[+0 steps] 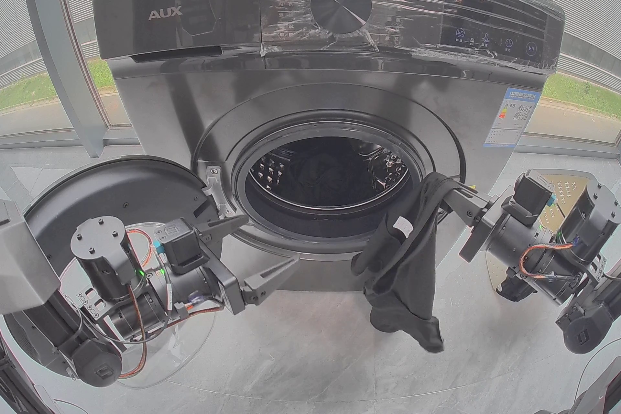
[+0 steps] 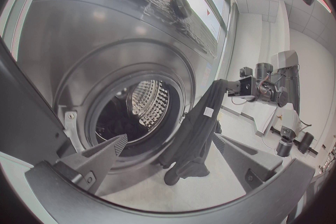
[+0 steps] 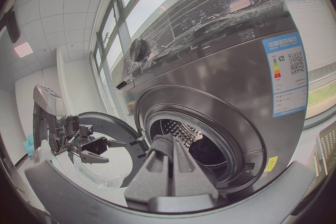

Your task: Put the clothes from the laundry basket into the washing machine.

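The grey washing machine (image 1: 194,98) stands in front of me with its round door (image 1: 110,202) swung open to the left. Dark clothes lie inside the drum (image 1: 278,166). My right gripper (image 1: 446,187) is shut on a black garment (image 1: 404,266), which hangs down just right of the drum opening, outside the machine. In the right wrist view the fingers (image 3: 157,165) pinch a fold of the black garment (image 3: 161,142). My left gripper (image 1: 268,240) is open and holds nothing, low in front of the opening's left side. The left wrist view shows the garment (image 2: 196,130) hanging from the right gripper (image 2: 229,85).
A pale perforated object (image 1: 569,189) stands on the floor right of the machine, behind my right arm. The grey tiled floor (image 1: 310,350) lies before the machine. The open door blocks the left side. Windows run behind the machine.
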{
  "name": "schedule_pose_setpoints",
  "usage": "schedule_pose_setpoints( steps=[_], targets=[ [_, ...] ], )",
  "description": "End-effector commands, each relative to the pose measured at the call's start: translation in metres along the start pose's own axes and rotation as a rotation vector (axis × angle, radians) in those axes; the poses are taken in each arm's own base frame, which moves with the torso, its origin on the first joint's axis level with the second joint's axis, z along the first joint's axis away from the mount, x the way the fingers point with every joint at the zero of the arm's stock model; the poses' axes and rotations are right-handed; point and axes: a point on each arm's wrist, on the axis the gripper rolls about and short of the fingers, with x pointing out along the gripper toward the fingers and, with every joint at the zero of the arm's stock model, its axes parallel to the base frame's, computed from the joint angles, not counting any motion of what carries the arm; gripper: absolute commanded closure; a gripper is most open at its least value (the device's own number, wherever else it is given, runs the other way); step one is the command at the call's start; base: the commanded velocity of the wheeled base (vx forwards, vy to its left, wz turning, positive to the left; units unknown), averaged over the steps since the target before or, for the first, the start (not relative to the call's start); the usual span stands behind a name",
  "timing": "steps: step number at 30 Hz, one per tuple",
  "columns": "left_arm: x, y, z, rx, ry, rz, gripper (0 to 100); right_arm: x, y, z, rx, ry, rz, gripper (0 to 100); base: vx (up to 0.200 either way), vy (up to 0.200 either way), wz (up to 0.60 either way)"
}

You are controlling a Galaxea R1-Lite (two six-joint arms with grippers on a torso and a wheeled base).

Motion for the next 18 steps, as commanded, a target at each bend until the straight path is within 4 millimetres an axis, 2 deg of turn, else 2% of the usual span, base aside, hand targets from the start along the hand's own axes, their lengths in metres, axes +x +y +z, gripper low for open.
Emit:
schedule_pose_setpoints(
  steps=[1, 2, 8, 10, 13, 18],
  targets=[
    [0.001, -0.01, -0.022, -0.023, 0.095, -0.055, 0, 0.002, 0.008, 0.001, 0.005, -0.006, 0.032, 100, 0.0, 0.0, 0.0],
    [0.004, -0.015, -0.035, -0.037, 0.144, -0.081, 0, 0.003, 0.011, 0.002, 0.006, -0.013, 0.04, 100, 0.0, 0.0, 0.0],
    [0.022, -0.023, -0.057, -0.063, 0.204, -0.155, 0, 0.006, 0.011, 0.005, 0.004, -0.033, 0.032, 100, 0.0, 0.0, 0.0],
    [0.033, -0.02, -0.072, -0.068, 0.238, -0.152, 0, 0.008, 0.015, 0.007, 0.007, -0.043, 0.047, 100, 0.0, 0.0, 0.0],
    [0.041, -0.017, -0.083, -0.071, 0.254, -0.155, 0, 0.007, 0.022, 0.01, 0.019, -0.053, 0.073, 100, 0.0, 0.0, 0.0],
    [0.044, -0.017, -0.089, -0.075, 0.266, -0.184, 0, 0.008, 0.025, 0.012, 0.027, -0.061, 0.084, 100, 0.0, 0.0, 0.0]
  ],
)
